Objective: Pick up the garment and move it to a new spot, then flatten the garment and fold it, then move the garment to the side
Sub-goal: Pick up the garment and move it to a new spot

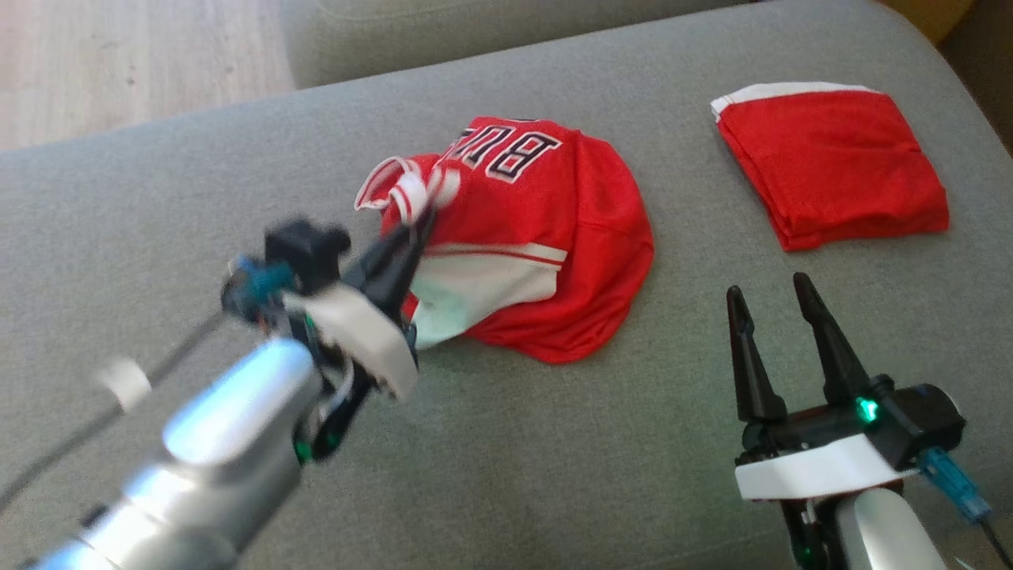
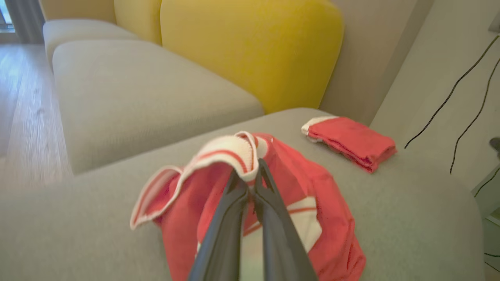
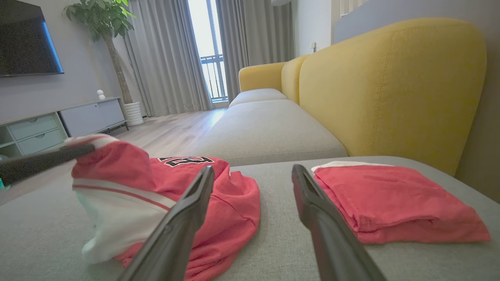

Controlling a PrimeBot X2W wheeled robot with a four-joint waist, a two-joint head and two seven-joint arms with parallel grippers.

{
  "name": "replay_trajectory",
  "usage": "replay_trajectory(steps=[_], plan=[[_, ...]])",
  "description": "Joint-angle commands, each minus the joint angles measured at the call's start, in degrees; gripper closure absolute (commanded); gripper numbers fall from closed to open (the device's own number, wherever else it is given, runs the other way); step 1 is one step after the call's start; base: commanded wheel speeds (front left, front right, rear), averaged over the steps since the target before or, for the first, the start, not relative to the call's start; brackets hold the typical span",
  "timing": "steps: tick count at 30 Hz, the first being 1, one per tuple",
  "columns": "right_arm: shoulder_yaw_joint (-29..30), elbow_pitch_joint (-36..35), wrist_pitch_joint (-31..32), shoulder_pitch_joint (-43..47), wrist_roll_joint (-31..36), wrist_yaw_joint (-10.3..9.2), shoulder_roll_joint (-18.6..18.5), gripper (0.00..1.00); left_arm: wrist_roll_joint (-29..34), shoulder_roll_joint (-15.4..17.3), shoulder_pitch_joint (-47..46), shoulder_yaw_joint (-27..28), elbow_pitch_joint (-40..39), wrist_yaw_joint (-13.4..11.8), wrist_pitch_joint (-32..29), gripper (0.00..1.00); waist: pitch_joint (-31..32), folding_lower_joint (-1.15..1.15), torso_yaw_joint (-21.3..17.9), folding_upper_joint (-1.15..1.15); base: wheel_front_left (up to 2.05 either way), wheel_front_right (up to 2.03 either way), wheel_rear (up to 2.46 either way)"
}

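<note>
Left gripper point(image 1: 423, 220), closest to me, is pinched tight on jersey point(image 1: 570, 237) collar trim, holding that edge up; rest lies crumpled on cushion point(image 1: 158, 206). I see right gripper point(image 1: 769, 289) spread wide, nothing in it, pointing betw. jersey & folded red piece point(image 1: 831, 166) at far right.

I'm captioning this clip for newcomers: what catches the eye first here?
A crumpled red jersey lies mid-cushion on the grey sofa, its white-trimmed edge pinched in the shut left claw. To its right sits a neatly folded red garment, with the open right claw empty nearby.
</note>
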State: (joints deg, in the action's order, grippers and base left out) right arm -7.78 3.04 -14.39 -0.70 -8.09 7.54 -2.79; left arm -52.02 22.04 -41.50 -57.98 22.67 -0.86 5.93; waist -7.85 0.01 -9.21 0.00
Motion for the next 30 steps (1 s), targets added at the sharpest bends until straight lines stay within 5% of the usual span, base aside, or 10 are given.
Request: replay_trajectory(steps=[1, 4, 5, 7, 8, 20, 30], plan=[[-1.7, -1.3, -0.6, -2.4, -0.2, -0.05, -0.1, 0.00, 0.4, 0.3, -2.0, 1.8, 0.3, -0.4, 2.0, 1.00, -0.6, -0.01, -0.5, 0.00, 0.00, 0.00, 0.00], [-2.0, -0.8, -0.6, -2.1, 0.0, -0.05, -0.1, 0.00, 1.3, -2.6, 0.4, 1.4, 5.0, -0.9, 6.1, 0.93, -0.8, -0.01, 0.0, 0.00, 0.00, 0.00, 0.00], [-2.0, -0.5, -0.6, -2.0, 0.1, -0.05, -0.1, 0.00, 1.7, -3.4, 0.9, 1.5, 6.1, -1.1, 7.0, 0.63, -0.7, -0.01, 0.3, 0.00, 0.00, 0.00, 0.00], [-2.0, 0.1, -0.6, -1.8, 0.1, -0.05, -0.1, 0.00, 2.7, -4.7, 1.7, 2.1, 7.5, -1.6, 8.3, 0.41, -0.3, -0.01, 1.3, 0.00, 0.00, 0.00, 0.00], [-2.0, 0.5, -0.6, -1.6, 0.1, -0.05, -0.1, 0.00, 3.7, -5.2, 2.1, 2.5, 7.8, -2.1, 8.7, 0.01, 0.2, -0.01, 1.9, 0.00, 0.00, 0.00, 0.00], [-0.9, 5.0, -0.6, 2.3, -2.1, -0.05, -0.1, 0.00, 19.1, -6.0, 21.8, 22.0, -8.2, -8.8, 9.1, 0.00, 9.0, -0.01, 9.3, 0.00, 0.00, 0.00, 0.00], [-0.3, 7.1, -0.6, 5.1, -2.6, -0.05, -0.1, 0.00, 30.0, -10.2, 42.9, 39.6, -21.3, -9.6, 9.1, 0.00, 13.0, -0.01, 15.1, 0.00, 0.00, 0.00, 0.00]])
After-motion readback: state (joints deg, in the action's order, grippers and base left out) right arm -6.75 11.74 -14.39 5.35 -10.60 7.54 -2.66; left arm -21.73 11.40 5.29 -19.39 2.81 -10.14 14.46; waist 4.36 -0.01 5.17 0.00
